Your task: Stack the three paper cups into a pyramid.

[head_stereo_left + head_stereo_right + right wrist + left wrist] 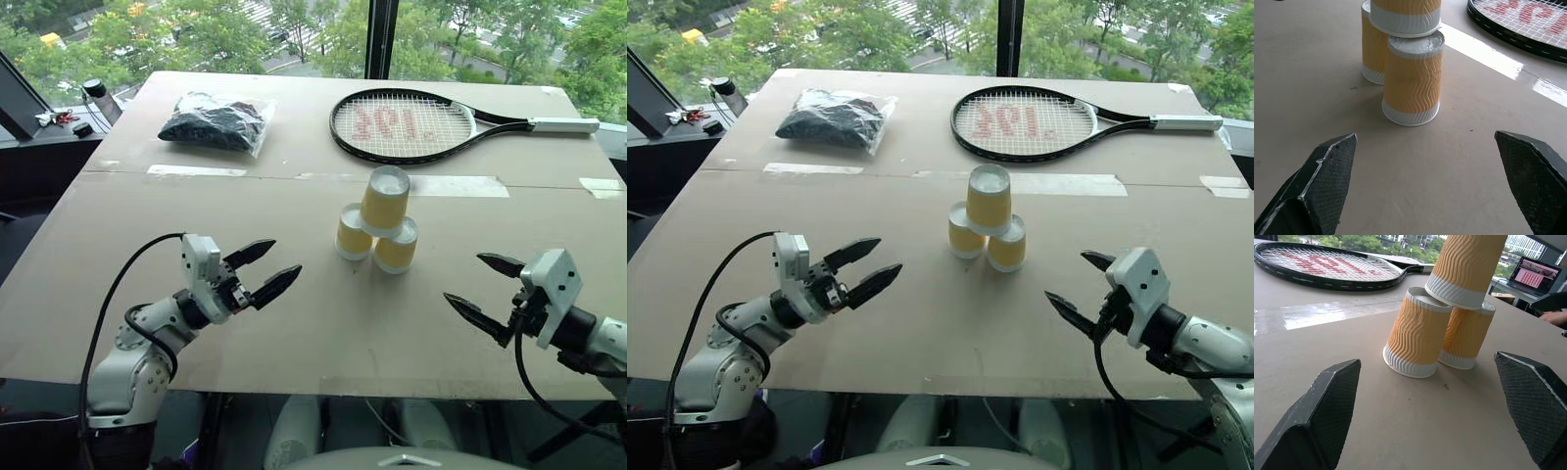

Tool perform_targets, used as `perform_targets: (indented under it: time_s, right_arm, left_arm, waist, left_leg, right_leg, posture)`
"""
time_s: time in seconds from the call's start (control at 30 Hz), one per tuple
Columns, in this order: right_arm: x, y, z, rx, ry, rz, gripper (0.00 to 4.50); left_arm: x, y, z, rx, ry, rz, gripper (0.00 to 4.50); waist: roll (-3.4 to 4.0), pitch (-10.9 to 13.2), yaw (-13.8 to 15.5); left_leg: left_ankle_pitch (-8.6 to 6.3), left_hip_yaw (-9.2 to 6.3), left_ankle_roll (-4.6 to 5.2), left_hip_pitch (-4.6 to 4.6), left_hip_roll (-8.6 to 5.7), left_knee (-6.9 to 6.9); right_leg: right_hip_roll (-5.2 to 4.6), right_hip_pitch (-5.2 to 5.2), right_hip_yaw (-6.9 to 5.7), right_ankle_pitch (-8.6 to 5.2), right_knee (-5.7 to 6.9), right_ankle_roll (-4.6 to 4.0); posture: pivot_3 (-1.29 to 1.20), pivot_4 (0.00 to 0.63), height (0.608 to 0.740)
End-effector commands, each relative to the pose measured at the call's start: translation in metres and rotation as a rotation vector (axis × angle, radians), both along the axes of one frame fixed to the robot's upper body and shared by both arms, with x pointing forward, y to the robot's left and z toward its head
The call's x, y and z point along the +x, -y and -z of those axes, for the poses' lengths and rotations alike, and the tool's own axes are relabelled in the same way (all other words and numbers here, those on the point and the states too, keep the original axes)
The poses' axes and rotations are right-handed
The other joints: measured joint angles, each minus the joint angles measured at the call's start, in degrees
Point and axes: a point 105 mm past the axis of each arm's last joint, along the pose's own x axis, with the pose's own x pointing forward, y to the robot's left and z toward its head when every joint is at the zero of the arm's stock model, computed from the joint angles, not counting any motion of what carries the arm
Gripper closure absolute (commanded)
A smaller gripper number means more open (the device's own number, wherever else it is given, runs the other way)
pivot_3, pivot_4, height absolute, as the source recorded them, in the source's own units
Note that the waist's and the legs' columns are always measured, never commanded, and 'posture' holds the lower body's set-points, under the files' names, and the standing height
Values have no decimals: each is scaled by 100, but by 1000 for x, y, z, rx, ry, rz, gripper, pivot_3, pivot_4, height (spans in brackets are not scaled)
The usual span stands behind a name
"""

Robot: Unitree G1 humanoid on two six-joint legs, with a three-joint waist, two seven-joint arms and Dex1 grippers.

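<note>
Three yellow-orange ribbed paper cups stand upside down as a pyramid in the middle of the table: a left bottom cup (354, 233) and a right bottom cup (396, 246) side by side, with the top cup (384, 200) resting across both. My left gripper (263, 270) hovers open, to the left of the pyramid and nearer the front edge, pointing toward it. On the other side, my right gripper (486, 287) is open too, apart from the cups. Both wrist views show the cups (1418, 335) (1411, 81) beyond empty spread fingers.
A black tennis racket (411, 125) with a white grip lies at the back of the cardboard-covered table (147, 245). A clear bag of dark material (216, 122) sits at the back left. Tape strips cross the table behind the cups.
</note>
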Motion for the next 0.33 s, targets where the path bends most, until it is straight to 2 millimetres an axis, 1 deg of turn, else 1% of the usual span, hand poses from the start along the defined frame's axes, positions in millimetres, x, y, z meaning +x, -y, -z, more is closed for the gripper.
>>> perform_targets:
  time_s: [0.03, 0.17, 0.33]
  right_arm:
    - [-3, 10, 2, 6, 65, 53, 19]
    - [-8, 17, 9, 7, 65, 67, 19]
    - [-8, 28, 15, 10, 65, 82, 19]
  left_arm:
    - [-1, 2, -2, 36, 23, -66, 0]
    - [-9, -2, 7, 74, -16, -98, 0]
    - [-16, -6, 13, 92, -47, -118, 0]
  waist:
    - [1, 0, 3]
    - [1, 0, -3]
    - [1, -1, 32]
  left_leg:
    - [0, 2, -1, -1, 0, 0]
    - [0, 8, -1, 2, -1, 3]
    - [0, 5, -1, 5, -1, 3]
  right_leg:
    - [-1, -1, 2, 0, 0, 0]
    - [-2, 1, 8, 1, -1, 1]
    - [-2, 4, 4, 0, 0, 0]
  posture:
    - [0, 150, 740]
    - [0, 150, 740]
    - [0, 150, 740]
